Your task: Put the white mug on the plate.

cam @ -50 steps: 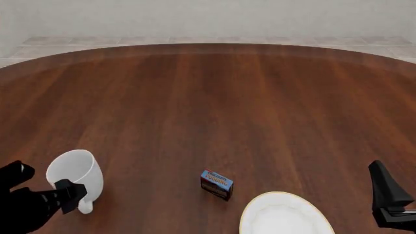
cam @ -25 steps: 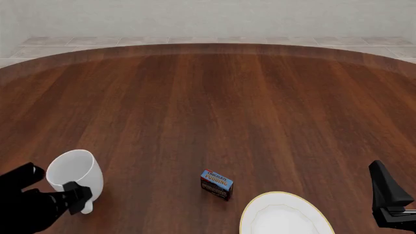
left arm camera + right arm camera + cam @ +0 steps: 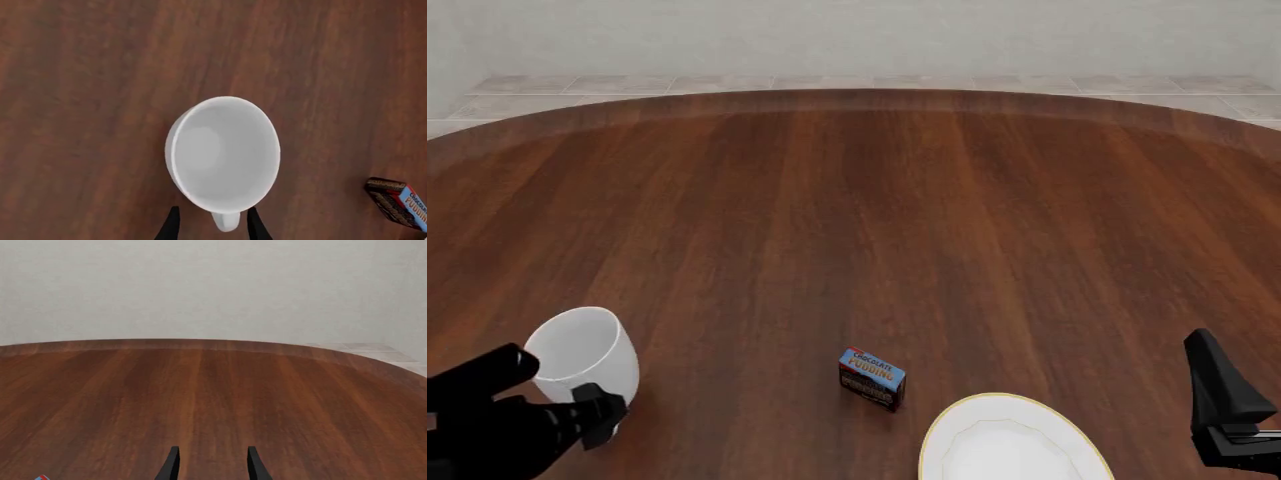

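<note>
Left wrist view, white mug (image 3: 223, 155) upright on the wood surface (image 3: 80, 100), left gripper (image 3: 212, 226) fingers spread astride its handle, pudding box (image 3: 398, 203) nearby, front view, box reads "CHOCOLATE PUDDING", plate (image 3: 1010, 440) just beside it, right wrist view, right gripper (image 3: 210, 463) fingers spread, holding nothing.

Round table (image 3: 868, 230) of dark reddish-brown wood, grain running away from the arms, curved far edge. Beyond it, a strip of pale tiled floor (image 3: 827, 84) meets a plain off-white wall (image 3: 854, 35). Lighting is even and soft.
</note>
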Controlling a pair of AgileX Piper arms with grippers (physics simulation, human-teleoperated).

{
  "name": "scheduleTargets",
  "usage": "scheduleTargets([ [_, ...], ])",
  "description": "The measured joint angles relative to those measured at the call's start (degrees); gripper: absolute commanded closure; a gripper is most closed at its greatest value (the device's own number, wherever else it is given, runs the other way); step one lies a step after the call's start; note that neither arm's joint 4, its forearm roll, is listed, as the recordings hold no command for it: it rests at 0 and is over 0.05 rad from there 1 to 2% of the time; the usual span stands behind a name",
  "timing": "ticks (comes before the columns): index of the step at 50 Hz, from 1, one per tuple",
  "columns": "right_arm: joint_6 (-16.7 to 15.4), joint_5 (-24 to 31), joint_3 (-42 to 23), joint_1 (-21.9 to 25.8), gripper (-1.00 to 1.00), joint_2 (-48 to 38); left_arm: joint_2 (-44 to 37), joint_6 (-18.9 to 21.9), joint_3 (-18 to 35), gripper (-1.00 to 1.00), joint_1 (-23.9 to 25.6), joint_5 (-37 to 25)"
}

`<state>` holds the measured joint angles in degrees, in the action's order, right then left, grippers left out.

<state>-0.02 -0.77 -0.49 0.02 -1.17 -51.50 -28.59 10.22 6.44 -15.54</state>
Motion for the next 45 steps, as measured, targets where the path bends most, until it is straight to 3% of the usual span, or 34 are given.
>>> scheduleTargets([
  [9, 0.0, 0.0, 0.0, 0.0, -1.0, 0.0, -1.5, 0.2, -0.1, -1.0, 0.2, 1.2],
  [10, 0.0, 0.0, 0.0, 0.0, -1.0, 0.0, -1.6, 0.2, 0.0, 1.0, 0.2, 1.3],
  [16, 0.0, 0.0, 0.0, 0.0, -1.0, 0.0, -1.2, 1.9, 0.7, 1.0, 0.9, 1.9],
  [28, 0.0, 0.0, 0.0, 0.0, -1.0, 0.0, -0.1, 1.2, 1.2, 1.0, 0.6, 0.7],
  [45, 0.0, 0.0, 0.0, 0.0, -1.0, 0.0, 6.6, 1.3, 2.9, 1.0, 1.3, -6.5],
])
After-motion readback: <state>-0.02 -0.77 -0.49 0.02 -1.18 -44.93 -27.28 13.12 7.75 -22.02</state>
